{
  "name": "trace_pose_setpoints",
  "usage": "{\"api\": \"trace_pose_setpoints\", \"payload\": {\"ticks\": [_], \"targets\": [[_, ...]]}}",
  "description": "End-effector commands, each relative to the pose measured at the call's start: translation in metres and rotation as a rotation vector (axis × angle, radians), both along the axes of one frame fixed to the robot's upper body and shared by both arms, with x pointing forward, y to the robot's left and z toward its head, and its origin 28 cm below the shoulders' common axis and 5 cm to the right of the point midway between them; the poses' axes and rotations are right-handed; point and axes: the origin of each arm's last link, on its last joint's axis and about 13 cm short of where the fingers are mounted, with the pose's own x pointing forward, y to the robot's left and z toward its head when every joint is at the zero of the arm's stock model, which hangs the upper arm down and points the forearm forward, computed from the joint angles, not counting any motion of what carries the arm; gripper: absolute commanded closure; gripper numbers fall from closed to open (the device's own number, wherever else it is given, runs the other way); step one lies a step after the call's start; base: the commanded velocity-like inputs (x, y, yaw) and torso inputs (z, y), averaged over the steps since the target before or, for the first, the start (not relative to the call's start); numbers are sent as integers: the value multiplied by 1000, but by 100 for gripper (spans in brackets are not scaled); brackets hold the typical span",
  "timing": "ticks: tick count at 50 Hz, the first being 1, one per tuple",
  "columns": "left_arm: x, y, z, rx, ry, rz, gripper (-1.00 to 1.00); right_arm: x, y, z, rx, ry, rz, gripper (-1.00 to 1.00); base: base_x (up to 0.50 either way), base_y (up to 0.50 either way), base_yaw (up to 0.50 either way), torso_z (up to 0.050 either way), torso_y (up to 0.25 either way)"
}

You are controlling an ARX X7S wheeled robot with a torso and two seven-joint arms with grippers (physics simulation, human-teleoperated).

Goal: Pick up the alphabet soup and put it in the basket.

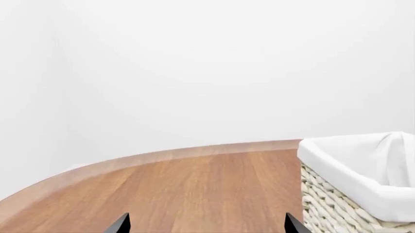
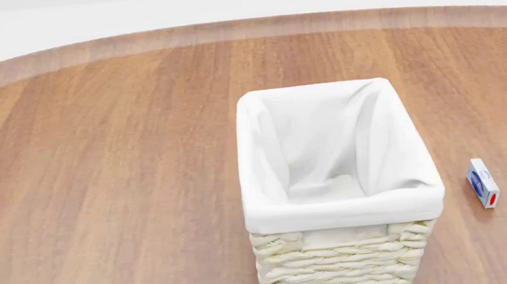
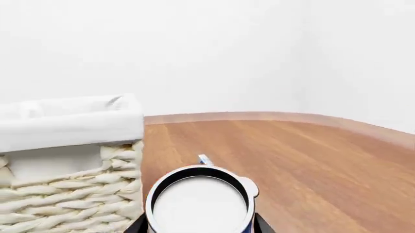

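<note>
Standing in the middle of the round wooden table point(image 2: 126, 160), the basket point(image 2: 337, 258) is a tall woven wicker box with a white cloth liner point(image 2: 327, 142) folded over its rim. From the head view its inside shows only the rumpled liner; nothing lies in it.

The soup can point(image 3: 199, 204) is outside the basket, just beside its wicker wall in the right wrist view. Its flat white top with a dark ring around it faces that camera, and a sliver of blue label shows along its edge. The right gripper point(image 3: 198, 224) has a dark finger on each side of the can, pinching it. Whether the can rests on the table or is lifted cannot be told from here, and neither it nor this gripper appears in the head view.

A small blue and white box with a red end point(image 2: 482, 182) lies flat on the table near the basket's right side, apart from it.

The left gripper point(image 1: 207, 225) sits near the basket's other side, its two dark fingertips spread wide with only bare wood between them.
</note>
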Motion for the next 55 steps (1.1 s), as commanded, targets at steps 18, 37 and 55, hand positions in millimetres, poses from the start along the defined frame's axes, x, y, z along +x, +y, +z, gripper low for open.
{"api": "trace_pose_setpoints", "payload": {"ticks": [18,37,55], "targets": [[1,-1,0,-7,5,-12,-100,23,15,100,-113,-230,77,100,0,0,0,0,1],[2,-1,-1,-11,9,-18,-100,57,30,134,-118,-295,184,100,0,0,0,0,1],[3,0,-4,-10,13,-11,-100,124,54,151,-115,-308,342,100,0,0,0,0,1]]}}
